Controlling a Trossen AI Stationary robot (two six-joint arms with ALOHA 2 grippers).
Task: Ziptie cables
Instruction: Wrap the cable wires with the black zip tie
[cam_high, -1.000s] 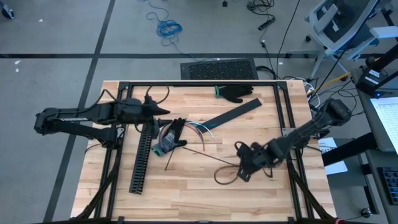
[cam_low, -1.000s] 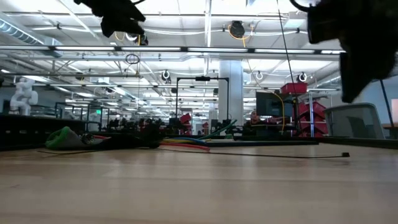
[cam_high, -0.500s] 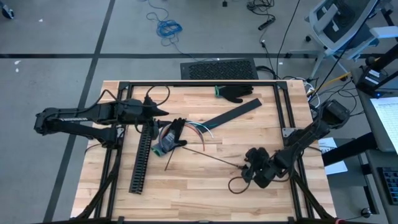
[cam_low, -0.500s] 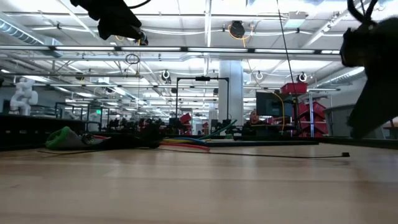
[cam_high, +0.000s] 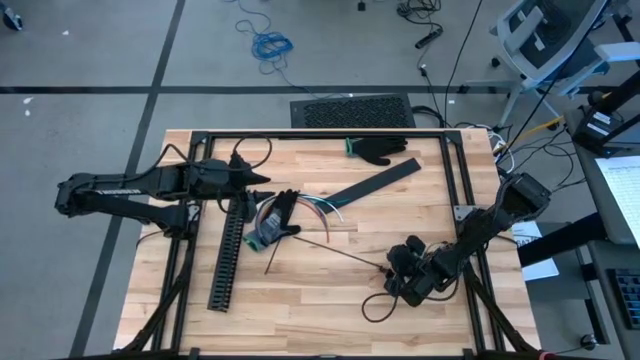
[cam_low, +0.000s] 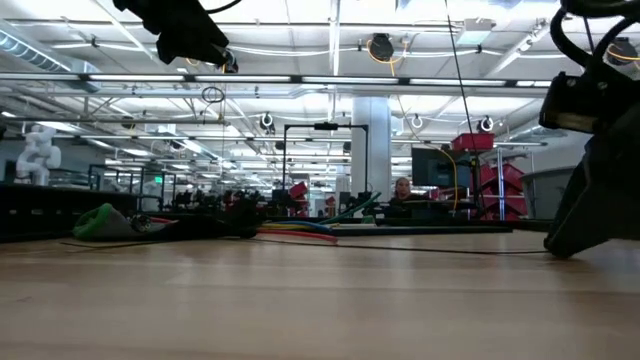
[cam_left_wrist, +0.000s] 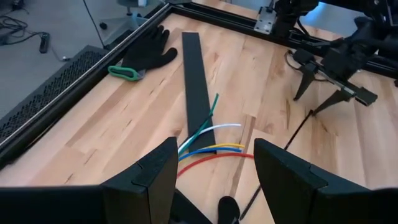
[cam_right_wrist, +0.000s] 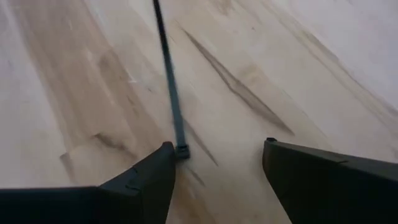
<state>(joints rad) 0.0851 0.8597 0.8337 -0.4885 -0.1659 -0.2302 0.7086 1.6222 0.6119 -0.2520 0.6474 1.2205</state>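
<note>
The cables lie in a loose bundle left of the table's middle, their coloured ends fanned out on the wood. A thin black zip tie lies flat, running from the bundle toward the near right. My right gripper is down at the table, open, at the tie's head end; the head lies just inside one finger. My left gripper hovers open above the table on the bundle's far-left side, holding nothing. My right gripper comes slanting down at the zip tie's head, which lies on the table close against one fingertip. Whether that finger touches it I cannot tell. The strap runs flat along the wood away from the fingers.
A long black slotted channel lies left of the bundle. A flat black strip and a black glove with a green cuff lie toward the far side. A black frame edges the table. A dark cable loop trails by my right gripper.
My right gripper has sunk from well above the table down to the wood at the zip tie's head, shifting a little toward the near edge and tipping more steeply downward. The zip tie and the cables lie where they were.
</note>
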